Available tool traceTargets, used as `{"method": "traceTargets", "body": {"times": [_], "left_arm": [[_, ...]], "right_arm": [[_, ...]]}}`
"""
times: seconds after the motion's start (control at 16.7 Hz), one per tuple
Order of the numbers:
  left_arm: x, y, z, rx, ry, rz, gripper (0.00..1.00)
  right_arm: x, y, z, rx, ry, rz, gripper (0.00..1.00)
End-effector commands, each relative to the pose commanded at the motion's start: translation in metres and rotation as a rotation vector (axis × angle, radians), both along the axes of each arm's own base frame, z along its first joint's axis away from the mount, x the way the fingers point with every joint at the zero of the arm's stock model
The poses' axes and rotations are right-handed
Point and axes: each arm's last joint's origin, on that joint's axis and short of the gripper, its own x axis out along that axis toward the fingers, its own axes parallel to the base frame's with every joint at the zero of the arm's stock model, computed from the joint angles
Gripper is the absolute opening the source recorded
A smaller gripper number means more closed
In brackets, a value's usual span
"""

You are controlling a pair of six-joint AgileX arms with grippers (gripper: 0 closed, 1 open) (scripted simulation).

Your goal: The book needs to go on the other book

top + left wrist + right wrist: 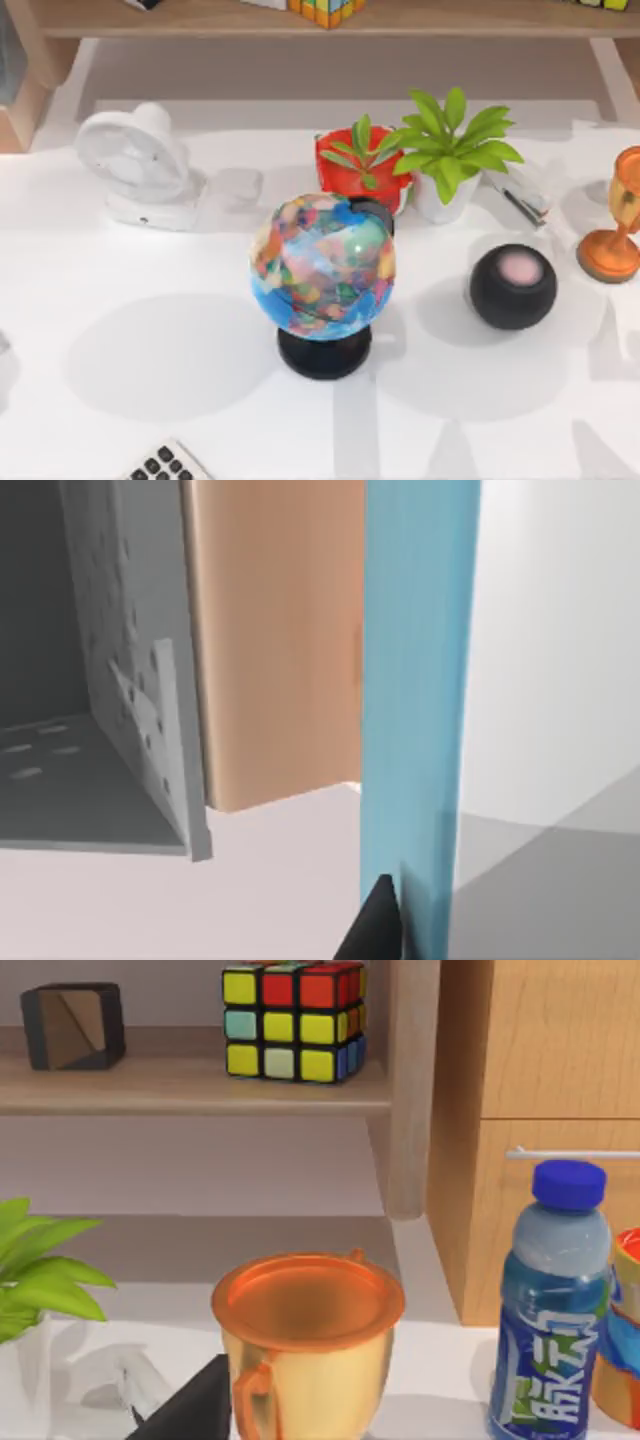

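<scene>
**Where the three cameras looked**

The top camera looked down on the white table (120, 300) from high above. The left wrist camera sat very near an upright light-blue panel (415, 680). The right wrist camera faced the orange metal goblet (305, 1345) closely; the top view shared this goblet (622, 215).

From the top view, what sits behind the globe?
Right behind the globe a red pot holds a small green plant, with a white-potted plant beside it. A dark object at the globe's far edge is mostly hidden.
</scene>
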Motion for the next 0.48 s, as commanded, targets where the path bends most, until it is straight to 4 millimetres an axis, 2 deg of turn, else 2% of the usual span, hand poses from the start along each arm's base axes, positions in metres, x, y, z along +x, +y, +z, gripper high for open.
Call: {"method": "traceTargets", "body": {"times": [0.36, 0.48], "left_arm": [[0.0034, -0.0010, -0.0022, -0.002, 0.002, -0.003, 0.00], [0.0034, -0.0010, -0.0022, -0.002, 0.002, -0.003, 0.15]], "right_arm": [[0.0000, 0.0000, 0.0000, 0.000, 0.000, 0.000, 1.00], [0.0000, 0.0000, 0.0000, 0.000, 0.000, 0.000, 1.00]]}}
